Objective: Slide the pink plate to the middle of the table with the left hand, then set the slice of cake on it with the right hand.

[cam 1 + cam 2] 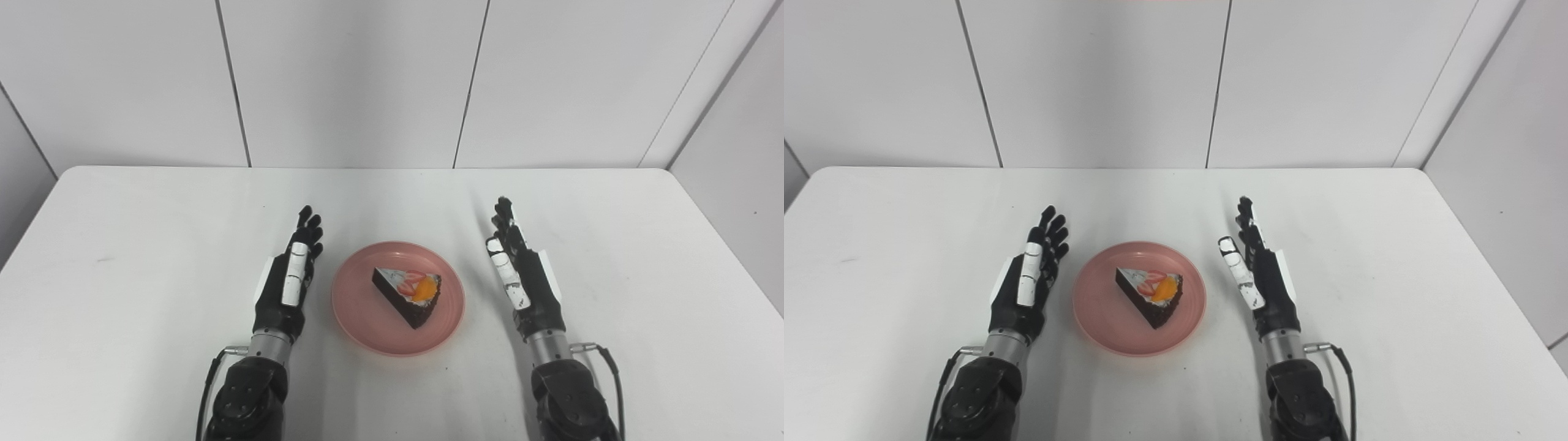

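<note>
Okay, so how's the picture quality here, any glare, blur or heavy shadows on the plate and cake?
Left eye view: even, soft light, no glare on the plate; the cake is sharp, and the left hand and right hand cast only faint shadows on the table. Right eye view: the same, with a faint pink tint along the top edge.

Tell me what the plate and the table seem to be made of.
Plate: looks like glazed ceramic or hard plastic, with a smooth pink surface and a soft sheen near the rim; which one, I cannot tell. Table: a matte white top, probably laminate, faintly scuffed.
</note>
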Controlling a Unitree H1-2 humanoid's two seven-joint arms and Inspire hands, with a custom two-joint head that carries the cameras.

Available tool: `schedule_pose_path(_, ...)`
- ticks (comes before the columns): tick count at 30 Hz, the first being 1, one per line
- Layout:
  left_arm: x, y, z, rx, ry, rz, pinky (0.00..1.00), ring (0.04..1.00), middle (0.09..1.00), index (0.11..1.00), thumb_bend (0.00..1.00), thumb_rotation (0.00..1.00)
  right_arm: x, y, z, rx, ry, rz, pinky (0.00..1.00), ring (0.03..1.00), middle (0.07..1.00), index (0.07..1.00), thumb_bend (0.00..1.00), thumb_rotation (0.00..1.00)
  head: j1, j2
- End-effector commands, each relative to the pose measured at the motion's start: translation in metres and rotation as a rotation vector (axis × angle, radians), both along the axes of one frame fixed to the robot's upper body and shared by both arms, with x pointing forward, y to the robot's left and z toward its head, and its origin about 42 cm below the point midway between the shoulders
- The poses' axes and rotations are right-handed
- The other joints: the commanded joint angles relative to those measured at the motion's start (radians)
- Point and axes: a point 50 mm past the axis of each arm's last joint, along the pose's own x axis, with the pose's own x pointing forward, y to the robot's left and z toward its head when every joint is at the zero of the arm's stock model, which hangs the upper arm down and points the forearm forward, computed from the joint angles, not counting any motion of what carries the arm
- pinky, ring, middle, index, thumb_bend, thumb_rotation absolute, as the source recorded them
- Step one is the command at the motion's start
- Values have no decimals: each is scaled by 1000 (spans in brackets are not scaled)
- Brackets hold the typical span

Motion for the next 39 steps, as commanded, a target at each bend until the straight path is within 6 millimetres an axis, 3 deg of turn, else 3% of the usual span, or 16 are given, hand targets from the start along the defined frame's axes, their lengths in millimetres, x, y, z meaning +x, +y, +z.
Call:
schedule_pose_path(1, -8, 6, -16, -9, 11, 26, 1000, 1000, 1000, 1000, 680, 994, 2, 7, 12, 37, -18, 25, 1000, 1000, 1000, 1000, 652, 914, 2, -1)
schedule_pose_path(10, -9, 4, -18, -12, 2, 51, 1000, 1000, 1000, 1000, 649, 1000, -8, 19, 5, 142, 71, 33, 1000, 1000, 1000, 1000, 708, 878, 6, -4)
schedule_pose_path(15, -12, 4, -17, 3, 19, 41, 1000, 1000, 1000, 1000, 672, 1000, -12, 24, 4, 165, 81, 34, 1000, 1000, 1000, 1000, 657, 882, 10, -3)
schedule_pose_path(28, -17, 6, -17, 63, 65, -12, 1000, 1000, 1000, 1000, 754, 1000, -8, 20, 2, 203, 82, -11, 1000, 1000, 1000, 1000, 680, 865, -2, -11)
schedule_pose_path(39, -16, 10, -20, 54, 89, -40, 1000, 1000, 1000, 1000, 771, 1000, -3, 20, -3, 160, 60, -12, 1000, 1000, 1000, 1000, 634, 885, -8, -20)
